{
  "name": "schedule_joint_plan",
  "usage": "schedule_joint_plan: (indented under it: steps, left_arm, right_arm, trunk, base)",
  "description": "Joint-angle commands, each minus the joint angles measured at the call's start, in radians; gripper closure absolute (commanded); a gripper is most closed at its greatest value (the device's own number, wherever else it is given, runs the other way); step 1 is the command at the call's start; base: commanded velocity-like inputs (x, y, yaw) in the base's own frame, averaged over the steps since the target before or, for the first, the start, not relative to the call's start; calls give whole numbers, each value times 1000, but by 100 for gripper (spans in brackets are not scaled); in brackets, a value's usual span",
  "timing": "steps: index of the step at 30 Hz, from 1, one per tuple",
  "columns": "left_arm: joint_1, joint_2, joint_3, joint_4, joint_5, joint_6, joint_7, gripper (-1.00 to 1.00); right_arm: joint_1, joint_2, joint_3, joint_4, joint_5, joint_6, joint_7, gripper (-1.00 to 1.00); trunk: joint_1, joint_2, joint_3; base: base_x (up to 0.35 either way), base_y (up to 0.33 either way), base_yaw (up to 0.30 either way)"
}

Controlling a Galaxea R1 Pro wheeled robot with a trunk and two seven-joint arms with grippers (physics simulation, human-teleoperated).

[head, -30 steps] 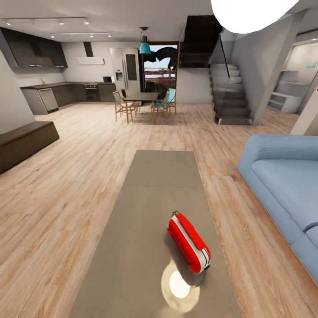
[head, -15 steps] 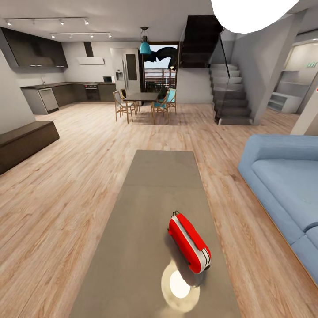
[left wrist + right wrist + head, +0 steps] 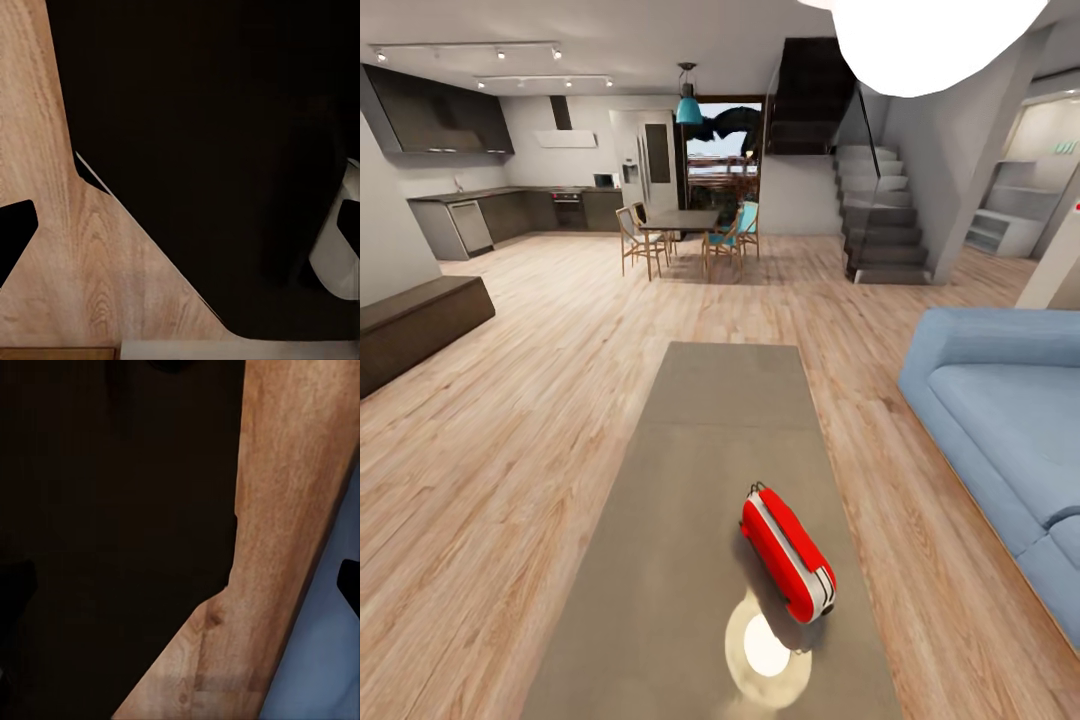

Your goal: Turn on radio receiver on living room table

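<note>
Step in hand: the approach looks finished, the reach not begun. The robot stands at the near end of the table (image 3: 690, 480), and the radio (image 3: 787, 553) lies on its side on the near half of the grey-brown top, right of the centre line, its thin handle pointing away toward the far end. A bright round light reflection sits on the tabletop just in front of it. The blue sofa (image 3: 1000, 420) runs along the right; dining chairs and a kitchen lie far behind across the plank floor (image 3: 510, 420).

Neither arm has come over the table. Left wrist view: dark fingertips (image 3: 16, 229) at both edges, set wide, nothing between them, so the jaws stand open over floor planks and a dark mass. Right wrist view: fingertips (image 3: 349, 577) likewise spread wide and empty, with floor and a sliver of blue alongside.

Next move, as I judge it: bring 1 arm, probably the right, forward over the tabletop and press the radio's switch or dial. Which face carries it cannot be told from here.

Change against 1.0 s ago: the whole picture has slipped slightly and the white blob at the top has grown. That reads as camera motion; the radio keeps its place on the table.
</note>
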Motion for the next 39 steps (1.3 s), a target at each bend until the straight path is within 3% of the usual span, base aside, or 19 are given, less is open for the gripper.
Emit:
schedule_joint_plan:
  steps: [1, 30, 39]
  left_arm:
    - [0, 0, 0, 0, 0, 0, 0, -100]
    - [0, -1, 0, -2, 1, 3, 8, -100]
    - [0, 0, -1, -3, 2, 3, 11, -100]
  right_arm:
    - [0, 0, 0, 0, 0, 0, 0, -100]
    - [0, -1, -5, 0, -6, 0, -2, -100]
    - [0, -4, -6, -1, -7, -2, -2, -100]
  trunk:
    - [-4, 7, 3]
    - [-115, 210, 94]
    - [-150, 273, 111]
  base:
    - [0, 0, 0]
    - [0, 0, 0]
    - [0, 0, 0]
